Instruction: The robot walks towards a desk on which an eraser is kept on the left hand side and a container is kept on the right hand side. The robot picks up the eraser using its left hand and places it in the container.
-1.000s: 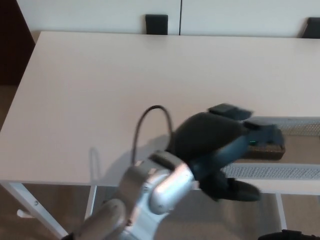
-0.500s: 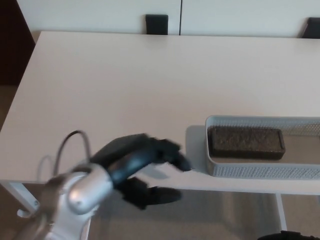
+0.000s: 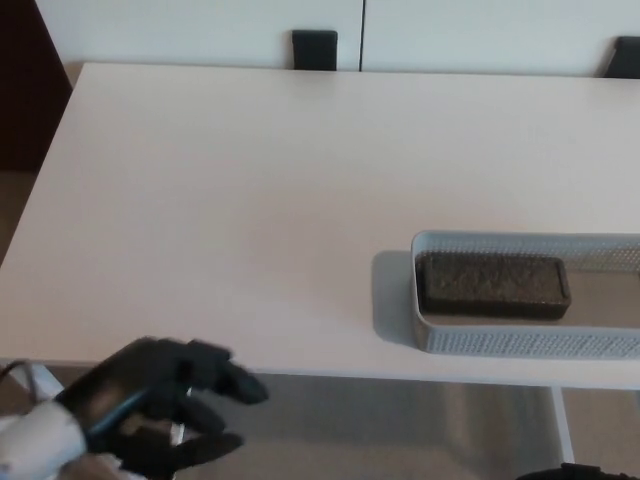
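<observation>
Down at the lower left corner, below the near edge of the desk [image 3: 250, 200], my left hand [image 3: 160, 405] hangs over the floor with its thumb and fingers spread and nothing in its hold. One black finger points rightward, the thumb lies lower, and a bit of my pale forearm [image 3: 35, 445] shows at the very corner. Of my right hand only a black bit shows at the bottom edge, toward the right corner.

Under the desk edge I see a white desk leg [image 3: 40, 385] at the left and another white leg [image 3: 562, 425] at the right, with brownish floor [image 3: 380, 430] between them.

On the desk, toward the right and near the front edge, sits the container [image 3: 500, 342], a pale mesh tray that runs off the right side of the picture. The eraser [image 3: 492, 285], a dark speckled block, lies flat inside it, lengthwise, close to the tray's left end wall. The tray throws a soft shadow onto the desk on its left side.

All else of the tabletop is a plain, pale, matte surface stretching away to the far edge.

Beyond that far edge stands a white wall [image 3: 200, 30] or panel with a vertical seam. Two dark chair backs peek over the desk: one chair back [image 3: 314, 49] near the middle, another chair back [image 3: 626, 56] at the far right. At the far left is a dark brown panel [image 3: 35, 90].
</observation>
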{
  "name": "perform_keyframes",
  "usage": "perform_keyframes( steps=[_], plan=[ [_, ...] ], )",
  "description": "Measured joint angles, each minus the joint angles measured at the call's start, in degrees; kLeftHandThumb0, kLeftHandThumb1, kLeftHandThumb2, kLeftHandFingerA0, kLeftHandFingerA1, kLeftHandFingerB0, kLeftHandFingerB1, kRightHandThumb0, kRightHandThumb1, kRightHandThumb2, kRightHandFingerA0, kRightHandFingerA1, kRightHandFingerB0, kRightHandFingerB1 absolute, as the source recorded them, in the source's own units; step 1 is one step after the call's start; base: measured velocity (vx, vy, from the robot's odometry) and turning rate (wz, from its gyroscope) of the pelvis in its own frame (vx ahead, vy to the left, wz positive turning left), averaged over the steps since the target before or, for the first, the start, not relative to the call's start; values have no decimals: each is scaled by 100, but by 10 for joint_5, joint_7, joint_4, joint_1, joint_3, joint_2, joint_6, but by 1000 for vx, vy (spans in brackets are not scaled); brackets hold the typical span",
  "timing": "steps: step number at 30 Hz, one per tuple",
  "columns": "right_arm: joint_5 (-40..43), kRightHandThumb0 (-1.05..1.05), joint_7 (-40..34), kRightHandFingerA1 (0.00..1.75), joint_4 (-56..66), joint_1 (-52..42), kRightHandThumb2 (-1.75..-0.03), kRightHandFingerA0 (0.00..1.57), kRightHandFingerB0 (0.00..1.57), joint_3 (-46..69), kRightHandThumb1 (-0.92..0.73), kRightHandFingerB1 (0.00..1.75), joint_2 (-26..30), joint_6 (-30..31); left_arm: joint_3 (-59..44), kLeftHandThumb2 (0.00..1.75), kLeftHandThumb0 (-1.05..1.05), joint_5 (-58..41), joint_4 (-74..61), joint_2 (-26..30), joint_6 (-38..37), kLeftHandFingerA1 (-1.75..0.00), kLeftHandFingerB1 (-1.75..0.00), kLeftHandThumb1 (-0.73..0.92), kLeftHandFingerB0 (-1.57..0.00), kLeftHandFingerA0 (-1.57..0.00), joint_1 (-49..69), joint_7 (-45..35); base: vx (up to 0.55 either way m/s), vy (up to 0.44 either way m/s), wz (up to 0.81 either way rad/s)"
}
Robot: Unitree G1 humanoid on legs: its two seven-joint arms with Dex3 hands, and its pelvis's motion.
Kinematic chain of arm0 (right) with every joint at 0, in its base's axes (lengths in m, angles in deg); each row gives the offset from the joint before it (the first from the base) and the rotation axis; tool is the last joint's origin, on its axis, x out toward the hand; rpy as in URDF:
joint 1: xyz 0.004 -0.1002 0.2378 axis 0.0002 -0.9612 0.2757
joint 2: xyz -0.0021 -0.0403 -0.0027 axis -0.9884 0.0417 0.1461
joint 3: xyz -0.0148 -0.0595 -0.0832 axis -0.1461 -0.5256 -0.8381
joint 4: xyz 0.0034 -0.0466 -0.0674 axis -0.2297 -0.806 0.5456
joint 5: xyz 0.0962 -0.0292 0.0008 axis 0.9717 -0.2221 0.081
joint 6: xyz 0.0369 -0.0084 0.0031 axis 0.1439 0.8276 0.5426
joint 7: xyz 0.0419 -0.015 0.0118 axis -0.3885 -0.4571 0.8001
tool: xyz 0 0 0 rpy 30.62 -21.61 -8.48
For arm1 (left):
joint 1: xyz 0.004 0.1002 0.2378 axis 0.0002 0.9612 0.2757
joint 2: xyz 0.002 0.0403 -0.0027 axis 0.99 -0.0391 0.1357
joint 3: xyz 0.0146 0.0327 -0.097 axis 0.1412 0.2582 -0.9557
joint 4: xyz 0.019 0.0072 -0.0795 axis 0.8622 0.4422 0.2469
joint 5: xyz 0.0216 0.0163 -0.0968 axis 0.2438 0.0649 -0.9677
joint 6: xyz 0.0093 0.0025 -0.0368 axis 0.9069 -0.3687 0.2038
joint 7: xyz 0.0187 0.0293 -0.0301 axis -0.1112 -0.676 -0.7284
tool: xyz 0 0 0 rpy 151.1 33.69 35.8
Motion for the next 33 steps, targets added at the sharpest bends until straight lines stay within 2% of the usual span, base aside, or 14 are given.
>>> perform_keyframes(
  steps=[7,8,11,12,14,19,20,27,28,29,30,31,32,33],
  plan=[
    [0,-40,0,48,-2,0,-57,59,55,0,-58,42,0,0,-63,65,-89,-60,-4,-1,0,-43,-39,75,-67,-81,63,-42,0,0,0],
    [0,-40,0,48,-3,0,-57,59,54,-1,-58,43,0,0,-74,69,-97,-71,-4,-1,0,-47,-41,66,-67,-83,73,-52,0,0,0],
    [0,-40,0,48,-6,0,-57,60,55,-1,-58,42,0,0,-100,65,-90,-95,-4,-1,-1,-41,-38,77,-61,-70,101,-79,0,0,0],
    [0,-39,0,48,-7,0,-57,59,55,-1,-58,42,0,0,-107,94,-90,-101,-2,0,-2,-48,-47,60,-57,-58,111,-87,0,0,0],
    [0,-39,0,47,-9,0,-57,60,55,-1,-59,42,0,0,-118,106,-90,-111,4,2,-6,-46,-44,70,-35,-34,128,-101,0,0,0],
    [0,-39,0,49,-20,-3,-57,61,55,-1,-58,43,0,0,-121,103,-83,-115,76,27,-37,-48,-42,67,-23,-30,168,-120,0,0,0],
    [0,-40,0,49,-22,-3,-57,62,54,-1,-58,42,0,0,-116,65,-80,-113,96,28,-43,-33,-30,79,-30,-31,170,-118,0,0,0],
    [0,-40,0,45,-29,-4,-57,51,45,-1,-57,39,0,0,-91,64,-86,-100,236,11,-69,-37,-29,80,-18,-15,157,-89,0,0,0],
    [0,-42,0,45,-30,-4,-57,49,44,-1,-58,39,0,0,-88,103,-39,-99,259,6,-73,-51,-49,40,0,0,152,-83,0,0,0],
    [0,-42,0,44,-30,-4,-57,47,43,-1,-58,38,0,0,-87,65,-86,-98,269,4,-75,-34,-29,82,-16,-17,149,-80,0,0,0],
    [0,-42,0,44,-32,-4,-57,46,42,-1,-58,38,0,0,-83,103,-39,-95,300,-2,-81,-50,-48,39,0,-1,142,-70,0,0,0],
    [0,-43,0,44,-32,-4,-57,46,42,-1,-58,38,0,0,-81,102,-39,-94,313,-4,-83,-50,-48,39,0,0,139,-66,0,0,0],
    [0,-43,0,44,-34,-4,-57,47,43,-1,-59,38,0,0,-77,65,-87,-90,340,-7,-90,-34,-28,81,-17,-17,132,-56,0,0,0],
    [0,-43,0,44,-35,-4,-57,48,43,-1,-59,38,0,0,-75,65,-87,-87,359,-8,-94,-33,-28,79,-20,-16,127,-49,0,0,0]
  ],
)
